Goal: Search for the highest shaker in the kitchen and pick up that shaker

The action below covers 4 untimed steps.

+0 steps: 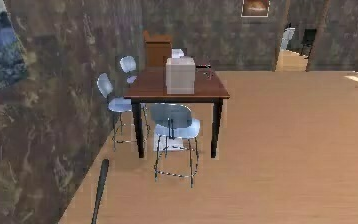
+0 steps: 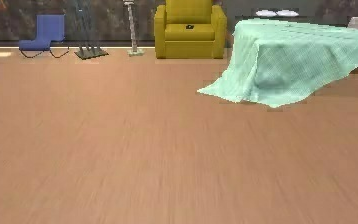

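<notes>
Shaker spot cannot be told yet: small dark bits (image 1: pixel 204 70) on the dark table (image 1: pixel 212 88), beside the pale box (image 1: pixel 180 74), are too small to name. Claw state cannot be told, so nothing can be placed against the claw.

Handling guess: shaker likely light, rigid and smooth-sided, maybe breakable. Best taken round mid-body and kept upright so contents stay in.

Containers: pale box looks closed, contents hidden. Brown cabinet (image 1: pixel 157 48) stands behind the table, insides hidden too. Pale blue chairs (image 1: pixel 174 125) sit round the table.

Arm side view: yellow armchair (image 2: pixel 190 28) by the wall, green cloth (image 2: pixel 287 62) draped over a bed, white flat things (image 2: pixel 272 13) on top, unclear what.
</notes>
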Motion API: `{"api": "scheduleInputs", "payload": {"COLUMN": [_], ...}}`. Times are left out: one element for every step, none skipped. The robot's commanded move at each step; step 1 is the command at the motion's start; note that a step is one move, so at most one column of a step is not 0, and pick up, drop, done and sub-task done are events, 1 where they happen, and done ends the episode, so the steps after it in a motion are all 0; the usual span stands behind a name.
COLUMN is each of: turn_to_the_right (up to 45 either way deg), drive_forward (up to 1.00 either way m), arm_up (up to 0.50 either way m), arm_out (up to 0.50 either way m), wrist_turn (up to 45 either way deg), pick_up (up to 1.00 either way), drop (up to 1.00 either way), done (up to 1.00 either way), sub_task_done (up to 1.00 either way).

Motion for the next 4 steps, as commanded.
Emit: {"api": "scheduleInputs", "payload": {"turn_to_the_right": [30.0,0.0,0.0,0.0], "drive_forward": [0.00,1.00,1.00,1.00], "arm_up": [0.00,0.00,0.00,0.00], "arm_out": [0.00,0.00,0.00,0.00], "wrist_turn": [0.0,0.0,0.0,0.0], "pick_up": [0.00,0.00,0.00,0.00], "drop": [0.00,0.00,0.00,0.00], "done": [0.00,0.00,0.00,0.00], "sub_task_done": [0.00,0.00,0.00,0.00]}}
